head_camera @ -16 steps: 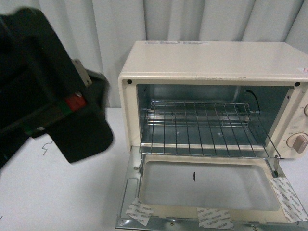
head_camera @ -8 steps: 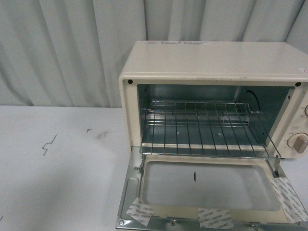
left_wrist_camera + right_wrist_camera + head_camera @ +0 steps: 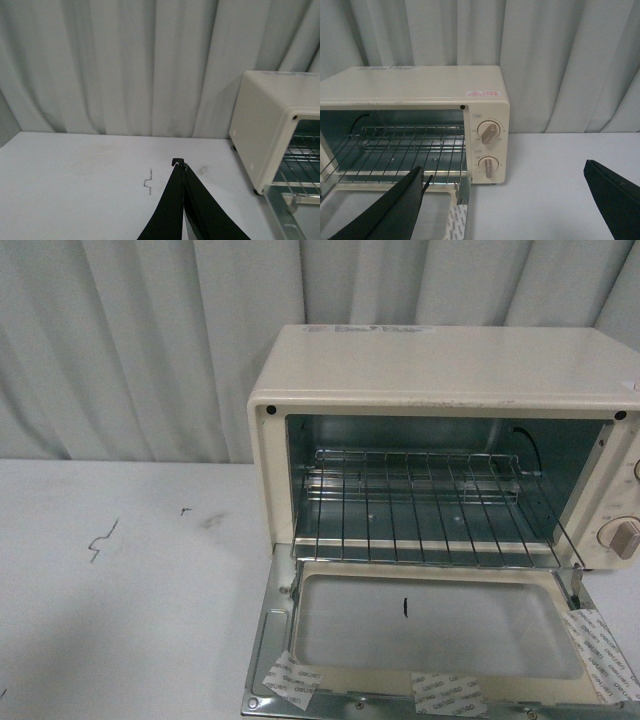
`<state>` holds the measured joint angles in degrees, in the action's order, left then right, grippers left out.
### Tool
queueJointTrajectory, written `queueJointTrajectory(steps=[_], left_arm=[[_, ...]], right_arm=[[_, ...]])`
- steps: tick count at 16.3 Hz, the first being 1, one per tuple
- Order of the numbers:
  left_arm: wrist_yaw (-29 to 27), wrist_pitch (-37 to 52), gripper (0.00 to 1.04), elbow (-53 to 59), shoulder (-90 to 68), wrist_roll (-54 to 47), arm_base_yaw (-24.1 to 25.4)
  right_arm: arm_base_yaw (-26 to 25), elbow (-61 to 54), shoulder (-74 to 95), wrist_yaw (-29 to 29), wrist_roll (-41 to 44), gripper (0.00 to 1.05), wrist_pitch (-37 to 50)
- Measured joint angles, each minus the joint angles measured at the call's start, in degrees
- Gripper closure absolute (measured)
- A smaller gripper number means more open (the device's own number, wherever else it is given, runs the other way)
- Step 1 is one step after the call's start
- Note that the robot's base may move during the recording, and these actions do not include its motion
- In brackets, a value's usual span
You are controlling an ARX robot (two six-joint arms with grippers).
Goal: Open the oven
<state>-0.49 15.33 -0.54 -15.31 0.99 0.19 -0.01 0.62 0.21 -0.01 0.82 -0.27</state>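
The cream-white oven (image 3: 440, 370) stands on the white table with its glass door (image 3: 430, 625) folded down flat toward me and the wire rack (image 3: 420, 505) bare inside. No arm shows in the front view. In the left wrist view my left gripper (image 3: 179, 164) is shut with nothing in it, over the table beside the oven (image 3: 265, 125). My right gripper (image 3: 504, 172) is open wide in the right wrist view, one finger in front of the open door and the other over bare table, facing the oven (image 3: 420, 90) and its two knobs (image 3: 488, 132).
Grey-white curtains (image 3: 130, 340) hang close behind the table. Pen-like dark marks (image 3: 100, 538) are on the tabletop left of the oven. Taped labels (image 3: 447, 692) sit along the door's near edge.
One second ago a black arm filled the left of the front view; it left the view by half a second ago. The oven and its open door have not moved.
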Motion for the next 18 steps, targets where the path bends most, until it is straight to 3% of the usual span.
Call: queueJointTrajectory(steps=[5,7,13,16,17,18], left_arm=[[0.48,-5.27,1.03,0.0,5.4,0.0,-0.28],[0.46,-15.63,1.03,-0.04,14.69,0.0,-0.24],[0.48,-15.54,1.03,-0.02,14.91,0.02,-0.15],[0.46,-15.52,0.71,-0.02,14.91,0.0,-0.17],[0.46,-15.54,0.51,-0.02,14.91,0.0,-0.17],[0.46,-15.52,0.42,-0.02,14.91,0.0,-0.17]], right_arm=[[0.0,0.0,0.0,0.0,0.0,0.06,0.04],[0.0,0.0,0.0,0.02,0.0,0.06,0.04],[0.0,0.0,-0.04,0.0,0.0,0.06,0.07],[0.0,0.0,-0.04,0.0,0.0,0.06,0.04],[0.0,0.0,-0.04,0.02,0.0,0.06,0.04],[0.0,0.0,-0.04,0.02,0.0,0.06,0.04]])
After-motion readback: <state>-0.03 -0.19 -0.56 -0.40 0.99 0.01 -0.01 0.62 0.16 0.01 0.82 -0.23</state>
